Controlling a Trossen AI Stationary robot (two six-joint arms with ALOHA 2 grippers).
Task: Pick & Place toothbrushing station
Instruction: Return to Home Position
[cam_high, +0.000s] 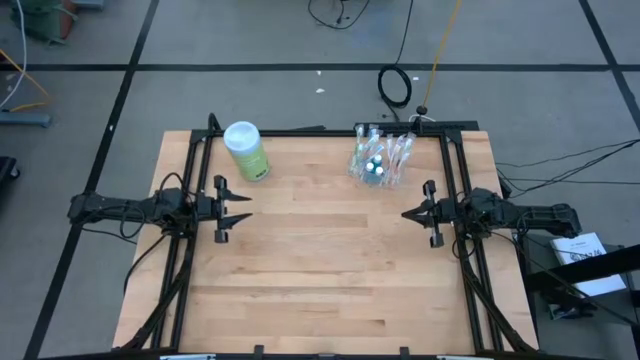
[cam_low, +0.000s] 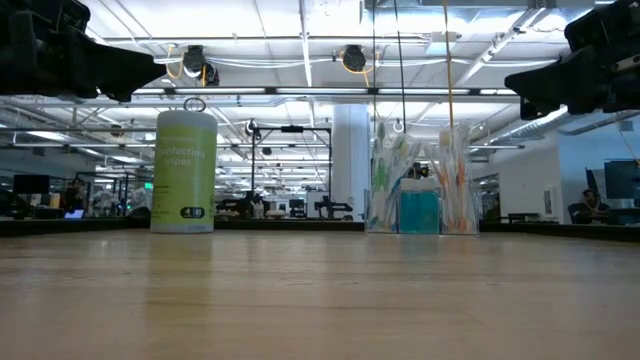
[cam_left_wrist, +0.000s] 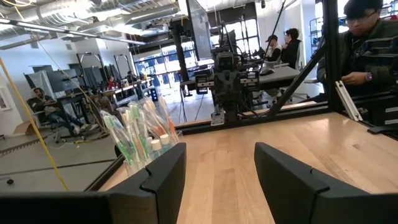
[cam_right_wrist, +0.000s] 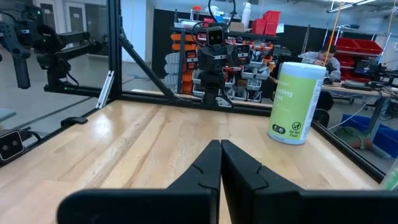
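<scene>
1. The left pincer (cam_high: 240, 208) hangs above the left side of the surface (cam_high: 320, 290), fingers spread and empty.
2. The right pincer (cam_high: 408, 214) faces it, fingers pressed together and empty.
3. The clear cup (cam_high: 378, 160), full of toothbrushes (cam_left_wrist: 127, 137), stands near the right pincer, toward the far edge.
4. A green canister (cam_high: 246, 150) stands near the left pincer, also toward the far edge.

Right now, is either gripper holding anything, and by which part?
Nothing is held. The left gripper, at the table's left, is open and empty; the right gripper, opposite, is shut on nothing. Toothbrushes stand in the clear organizer.
</scene>
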